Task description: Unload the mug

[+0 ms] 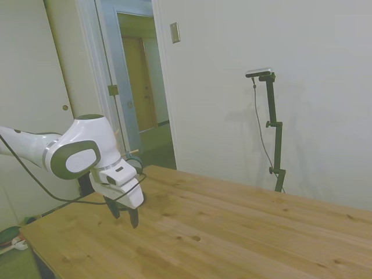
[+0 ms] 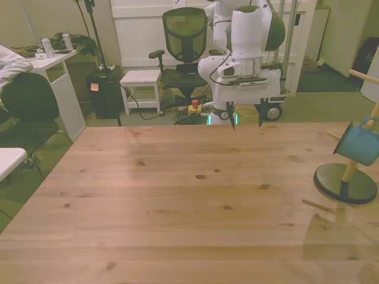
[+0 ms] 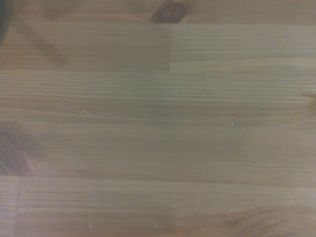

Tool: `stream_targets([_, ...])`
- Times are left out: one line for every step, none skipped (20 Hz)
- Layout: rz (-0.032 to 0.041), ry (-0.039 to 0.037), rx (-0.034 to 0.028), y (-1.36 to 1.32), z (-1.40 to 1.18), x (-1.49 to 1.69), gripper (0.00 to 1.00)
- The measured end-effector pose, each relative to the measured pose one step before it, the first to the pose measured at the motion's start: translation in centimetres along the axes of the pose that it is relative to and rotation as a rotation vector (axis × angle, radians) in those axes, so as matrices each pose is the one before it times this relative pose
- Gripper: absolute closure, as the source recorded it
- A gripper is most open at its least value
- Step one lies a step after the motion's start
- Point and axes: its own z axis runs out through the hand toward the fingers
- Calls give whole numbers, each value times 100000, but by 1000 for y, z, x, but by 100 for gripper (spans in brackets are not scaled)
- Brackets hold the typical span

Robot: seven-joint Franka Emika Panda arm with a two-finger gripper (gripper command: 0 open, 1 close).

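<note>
My tool (image 2: pixel 247 123) hangs a little way above the far edge of the worktop (image 2: pixel 177 201), pointing straight down. Its two thin dark fingers (image 2: pixel 232 122) stand wide apart, and there is nothing between them. The tool's body is white and boxy, and it sits under a fat, round white arm joint (image 1: pixel 78 152) with a grey patch on its side.

Right under my wrist camera I see only bare wood (image 3: pixel 163 128): long flat planks with fine lines running along them and a dark knot (image 3: pixel 168 12). The picture there is soft and blurry, so I cannot make out more than that.

The worktop is pale brown wood, smooth, with small dark knots dotted over it.

The mug (image 2: pixel 359 144) is well away from my tool, at the front view's right edge. It is small, round and light blue. It hangs tilted on a peg of the stand (image 2: pixel 346 183), up off the worktop. I think its handle is hooked over the peg, but it is too small to be sure. The stand has a flat, dark, round base and a thin, light wooden pole with pegs sticking out.
</note>
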Motion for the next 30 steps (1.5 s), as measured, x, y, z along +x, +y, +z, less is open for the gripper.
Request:
stream_targets([229,-76,-66,7,46,10,0])
stream_targets([1301,-267,-279,74,163,1,0])
stream_targets([255,-134,-133,30,81,26,0])
stream_targets([133,-139,-111,15,72,28,0])
stream_targets([118,-174,-122,14,93,42,0])
stream_targets([111,-112,-43,-17,74,83,0])
stream_targets([113,92,172,-77,17,142,0])
stream_targets([127,232,335,-130,-35,211,0])
stream_targets([-9,449,562,-179,-62,259,0])
stream_targets([-151,670,774,-216,-96,279,0])
stream_targets([-309,922,1020,-294,-127,276,0])
stream_targets([-689,1074,1142,-368,-129,251,0])
stream_targets([-721,1250,1338,-430,-119,265,0])
stream_targets([-716,1289,1317,-442,-116,274,0])
stream_targets([-811,1020,1072,-419,-44,263,0])
stream_targets([-1053,1091,1129,-408,14,277,0])
stream_targets([-1506,1293,1401,-487,-12,305,0])
stream_targets([-1516,1178,1387,-487,37,263,0])
stream_targets([-1755,1072,1384,-484,88,223,0])
stream_targets([-1931,838,1458,-476,94,203,0])
stream_targets([-2135,918,1477,-464,84,163,0])
stream_targets([-2310,531,1723,-455,91,135,0])
stream_targets([-2352,211,1718,-468,40,117,0])
stream_targets([-2407,671,2229,-510,17,151,0])
stream_targets([-2745,1116,2385,-533,15,214,0])
stream_targets([-2329,969,2108,-513,13,232,0])
stream_targets([-2317,580,1691,-509,78,241,0])
stream_targets([-1556,287,1146,-411,11,212,0])
stream_targets([-1479,115,725,-378,-28,212,0])
stream_targets([-1157,265,569,-385,-81,198,0])
